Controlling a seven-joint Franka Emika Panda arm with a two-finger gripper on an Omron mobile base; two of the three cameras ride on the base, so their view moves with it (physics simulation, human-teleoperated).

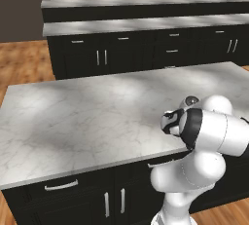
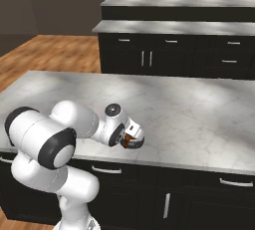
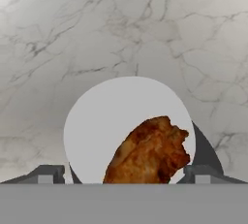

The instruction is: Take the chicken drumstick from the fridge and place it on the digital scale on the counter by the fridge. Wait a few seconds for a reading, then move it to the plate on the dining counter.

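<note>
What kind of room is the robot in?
It looks like a kitchen. There is a wide marbled counter over black cabinets with silver handles, more cabinets behind, a wooden floor, and a chicken drumstick lying on a plate.

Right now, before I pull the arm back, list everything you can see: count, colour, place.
chicken drumstick: one, reddish-brown, lying on the plate's white centre between the pincer's fingertips.
plate: one, white centre with a dark rim, on the near counter close to its front edge.
near counter: one, grey-white marbled top over black cabinets with silver handles.
far counters: two marbled tops, one stepped above the other, over black handled cabinets by the back wall.
floor: wood, brown, around the counters.
arm: one, white with dark joints, bent low over the near counter's front edge.
pincer: one, dark fingertips spread either side of the drumstick, open.
</note>
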